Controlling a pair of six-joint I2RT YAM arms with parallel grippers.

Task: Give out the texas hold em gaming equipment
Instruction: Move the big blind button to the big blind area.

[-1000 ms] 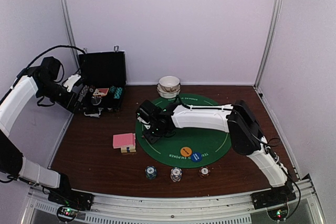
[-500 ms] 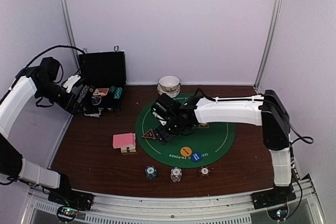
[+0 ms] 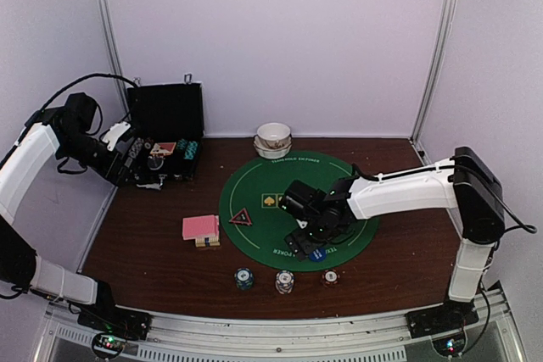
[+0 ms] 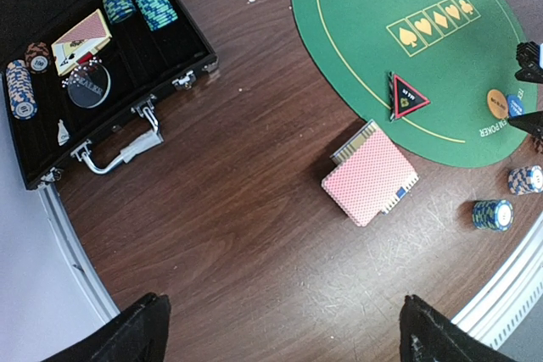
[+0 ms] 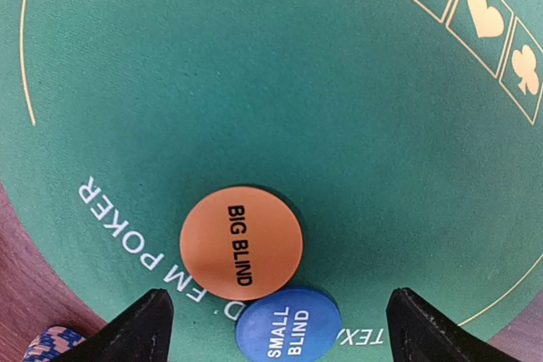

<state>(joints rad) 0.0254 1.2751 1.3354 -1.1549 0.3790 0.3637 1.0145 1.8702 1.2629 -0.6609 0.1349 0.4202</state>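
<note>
- The right end effector (image 5: pixel 277 296) is seen spread open and empty over the orange disc (image 5: pixel 241 242), lower centre.
- The left end effector (image 4: pixel 282 303) is seen wide open, empty.

At tabletop (image 3: pixel 153 252) centre, a mat (image 3: pixel 254 180). Behind it, at its far edge, stacked bowls (image 3: pixel 273 135). At far left, a case (image 3: pixel 165 112), chip rolls (image 4: pixel 153 2) inside. Left of mat, just beside its edge, cards (image 3: pixel 200 226). On mat: marker (image 3: pixel 241 217) near left edge; big-blind disc (image 5: pixel 241 242) near front, small-blind disc (image 5: pixel 288 335) touching its right. In front of mat, three chip stacks (image 3: pixel 284 281) in a row.
</note>
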